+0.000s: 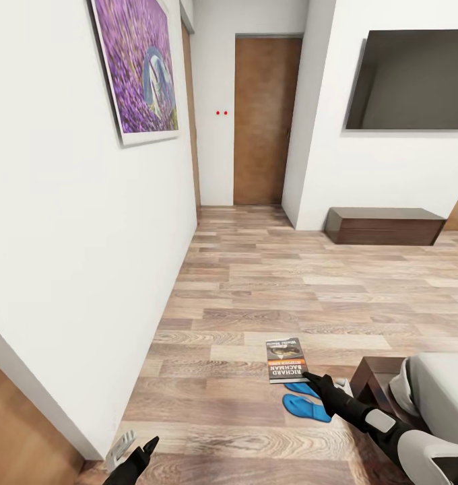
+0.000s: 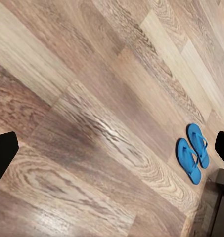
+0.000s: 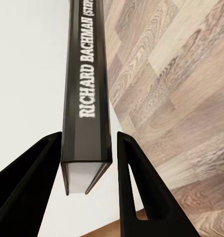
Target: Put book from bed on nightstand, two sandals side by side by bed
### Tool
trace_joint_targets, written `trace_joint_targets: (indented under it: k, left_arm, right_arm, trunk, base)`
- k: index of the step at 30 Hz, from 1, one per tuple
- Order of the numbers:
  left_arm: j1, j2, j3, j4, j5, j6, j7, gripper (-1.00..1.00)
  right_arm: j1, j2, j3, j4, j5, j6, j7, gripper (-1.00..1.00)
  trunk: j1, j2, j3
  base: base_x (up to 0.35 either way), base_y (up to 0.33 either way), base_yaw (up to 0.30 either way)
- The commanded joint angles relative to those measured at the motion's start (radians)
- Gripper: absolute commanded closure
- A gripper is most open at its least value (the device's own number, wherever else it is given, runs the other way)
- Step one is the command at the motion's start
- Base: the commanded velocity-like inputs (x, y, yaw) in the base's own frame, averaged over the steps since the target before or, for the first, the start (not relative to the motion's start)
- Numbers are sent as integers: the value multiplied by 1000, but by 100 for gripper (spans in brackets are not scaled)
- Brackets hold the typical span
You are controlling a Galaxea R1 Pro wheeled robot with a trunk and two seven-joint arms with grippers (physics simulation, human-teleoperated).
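The right arm reaches in from five o'clock toward the view's centre, its right pincer [image 1: 308, 377] open around the book [image 1: 286, 360]. The left pincer [image 1: 136, 450], at seven o'clock, hangs spread and empty.

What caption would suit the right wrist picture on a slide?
The right claw is open around the book's spine end, above the wood-plank floor.

book [image 1: 286, 360] between open fingers of right tool [image 1: 308, 377], near 2 sandals [image 1: 306, 401] side by side on floor [image 1: 256, 283]

Right arm [image 1: 397, 431]: glossy white shells, black joints.
Right gripper [image 3: 87, 163]: matte black tapered fingers.
Left gripper [image 1: 138, 458]: black.
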State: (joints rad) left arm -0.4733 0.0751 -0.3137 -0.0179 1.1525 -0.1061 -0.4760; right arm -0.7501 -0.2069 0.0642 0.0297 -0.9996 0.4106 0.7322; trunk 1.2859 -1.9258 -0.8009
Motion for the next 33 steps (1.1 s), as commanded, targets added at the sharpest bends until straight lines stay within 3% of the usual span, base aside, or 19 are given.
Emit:
trace_joint_targets:
  k: [1,18,33]
  left_arm:
    - [-1,0,-8,1,6,-4,-3,-100]
    - [-1,0,-8,1,6,-4,-3,-100]
    - [-1,0,-8,1,6,-4,-3,-100]
  right_arm:
    - [-2,0,6,3,-11,7,5,100]
    - [-2,0,5,4,-13,7,4,100]
    - [-2,-1,5,4,-13,7,5,100]
  trunk:
    - [0,0,-1]
    - [0,0,-2]
    - [0,0,-2]
  base:
    - [47,0,0]
    - [84,0,102]
    - [103,0,17]
